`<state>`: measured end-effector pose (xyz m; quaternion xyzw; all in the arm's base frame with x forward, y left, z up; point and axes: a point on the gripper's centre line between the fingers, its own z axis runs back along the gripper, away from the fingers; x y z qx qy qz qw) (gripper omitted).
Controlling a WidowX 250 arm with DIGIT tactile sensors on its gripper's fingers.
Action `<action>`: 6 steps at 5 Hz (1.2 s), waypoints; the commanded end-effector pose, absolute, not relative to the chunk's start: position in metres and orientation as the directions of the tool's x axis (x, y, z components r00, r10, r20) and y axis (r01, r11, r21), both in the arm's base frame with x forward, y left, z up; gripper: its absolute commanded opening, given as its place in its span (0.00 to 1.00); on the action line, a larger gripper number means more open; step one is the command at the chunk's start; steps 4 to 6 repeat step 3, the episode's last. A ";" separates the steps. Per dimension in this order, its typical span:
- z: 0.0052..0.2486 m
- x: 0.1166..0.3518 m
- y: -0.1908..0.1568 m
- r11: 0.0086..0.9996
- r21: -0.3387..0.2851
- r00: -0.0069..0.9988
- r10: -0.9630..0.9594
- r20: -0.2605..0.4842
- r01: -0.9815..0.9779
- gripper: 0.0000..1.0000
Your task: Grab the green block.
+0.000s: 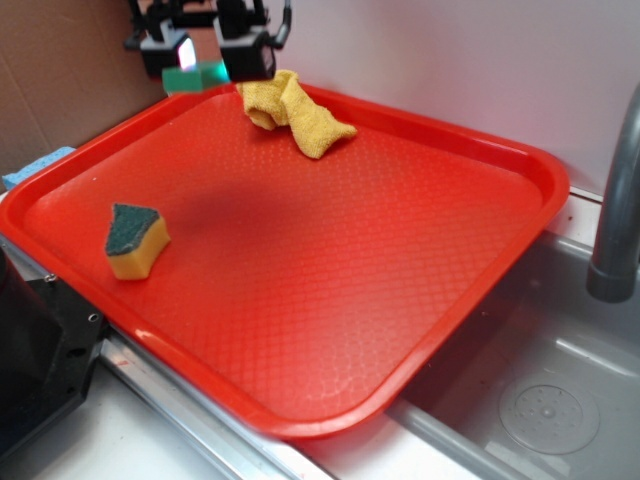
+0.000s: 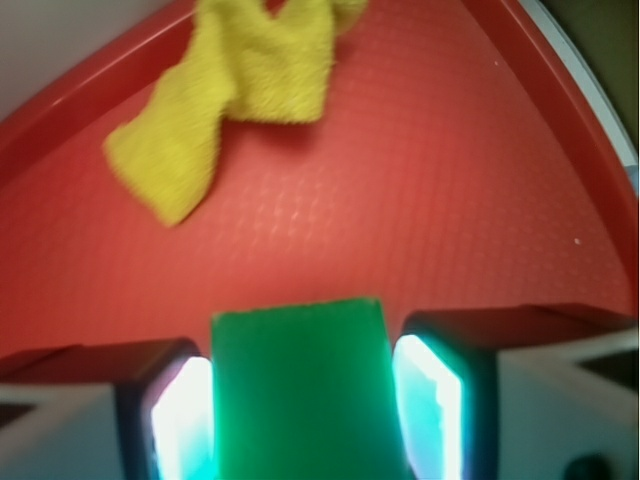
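From the outside view, the black two-fingered gripper [image 1: 205,52] hangs at about eleven o'clock of the big red textured plastic tray [image 1: 330,300], with the small bright green block [image 1: 203,74] between its fingers above the rim; a crumpled yellow cloth [image 1: 295,112] lies just beside, a yellow sponge with a dark green top [image 1: 134,240] at nine o'clock, and a steel sink [image 1: 540,400] with a grey tap [image 1: 618,200] at four o'clock. Through the wrist camera the green block [image 2: 300,390] fills the gap at six o'clock, both pads [image 2: 428,410] pressed to its sides, so the jaws look clamped on it and the grab seems made. I'd judge the next move only needs a steady hold and lift.

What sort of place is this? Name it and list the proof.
Probably a kitchen sink counter: a steel sink basin with a drain, a grey faucet, and a scouring sponge on a red tray.
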<state>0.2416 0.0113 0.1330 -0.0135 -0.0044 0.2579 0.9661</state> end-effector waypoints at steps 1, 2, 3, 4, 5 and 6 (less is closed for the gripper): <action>0.200 0.225 -0.005 0.958 -0.106 0.961 0.274 0.048 -0.268 0.00; 0.201 0.218 -0.010 0.977 -0.097 0.975 0.198 0.104 -0.188 0.00; 0.197 0.226 -0.002 0.972 -0.078 0.972 0.226 0.067 -0.221 0.00; 0.197 0.226 -0.002 0.972 -0.078 0.972 0.226 0.067 -0.221 0.00; 0.197 0.226 -0.002 0.972 -0.078 0.972 0.226 0.067 -0.221 0.00; 0.197 0.226 -0.002 0.972 -0.078 0.972 0.226 0.067 -0.221 0.00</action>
